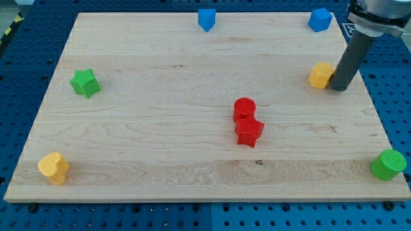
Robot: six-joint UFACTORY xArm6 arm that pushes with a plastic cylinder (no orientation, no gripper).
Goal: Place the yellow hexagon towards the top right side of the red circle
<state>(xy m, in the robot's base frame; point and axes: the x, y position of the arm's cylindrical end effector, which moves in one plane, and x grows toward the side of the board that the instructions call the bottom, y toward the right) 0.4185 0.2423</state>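
Note:
The yellow hexagon (320, 75) sits near the board's right edge, in the upper half. My tip (339, 88) rests on the board right beside it, on its right side, touching or nearly touching it. The red circle (244, 107) stands near the board's middle, well to the left of and below the hexagon. A red star (248, 132) sits directly below the red circle, touching it.
A blue block (206, 19) is at the top middle and another blue block (320, 20) at the top right. A green star (85, 83) is at the left, a yellow heart (53, 168) at the bottom left, a green cylinder (388, 165) at the bottom right edge.

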